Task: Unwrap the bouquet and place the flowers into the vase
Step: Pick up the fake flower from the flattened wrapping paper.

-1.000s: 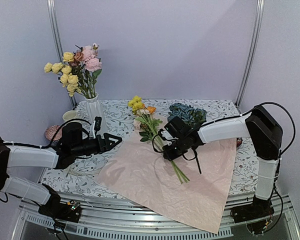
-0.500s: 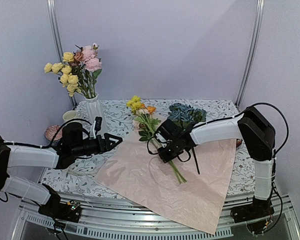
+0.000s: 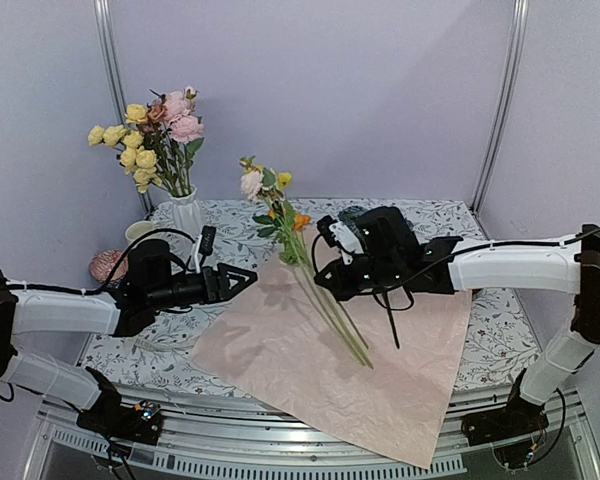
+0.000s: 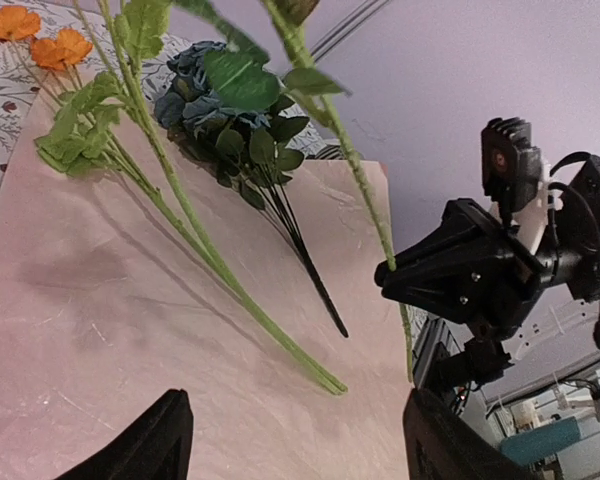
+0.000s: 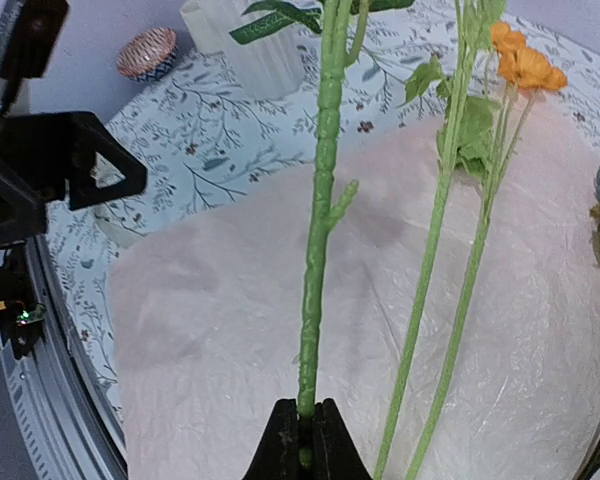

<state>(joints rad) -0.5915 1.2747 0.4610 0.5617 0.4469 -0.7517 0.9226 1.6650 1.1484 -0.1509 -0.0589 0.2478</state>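
Right pincer (image 5: 302, 445) clenched on one thick green stem (image 5: 320, 220), gripped low down. The stem runs up and away from the jaws at a tilt, and its cream bloom and small bud (image 3: 258, 181) stand in open air above and to the left of the pincer, clear of everything. Two thinner stems, one with orange blooms (image 5: 521, 62) and one with yellow, run just right of the gripped stem; contact between them cannot be told. Their cut ends (image 4: 325, 381) rest on the pink wrapping sheet (image 3: 310, 385) below the pincer. The blue-teal cluster (image 4: 208, 88) lies on the sheet just behind the right pincer, its dark stems trailing toward the near side. Left pincer (image 3: 242, 278) released, jaws wide and empty, level with the sheet's left edge and facing the right pincer; the flower stems lie between the two. The vase (image 3: 187, 216) stands behind the left pincer toward the far-left corner of the desk (image 3: 495, 338), upright, with yellow and pink blooms (image 3: 158, 128) in it and its mouth crowded by them. A cream mug (image 3: 137, 232) and a small bowl (image 3: 104, 265) sit left of the vase, beyond the left arm. The sheet's near corner overhangs the desk's near edge, below and to the right of the right pincer. The right margin of the desk beside the sheet shows open patterned cloth.
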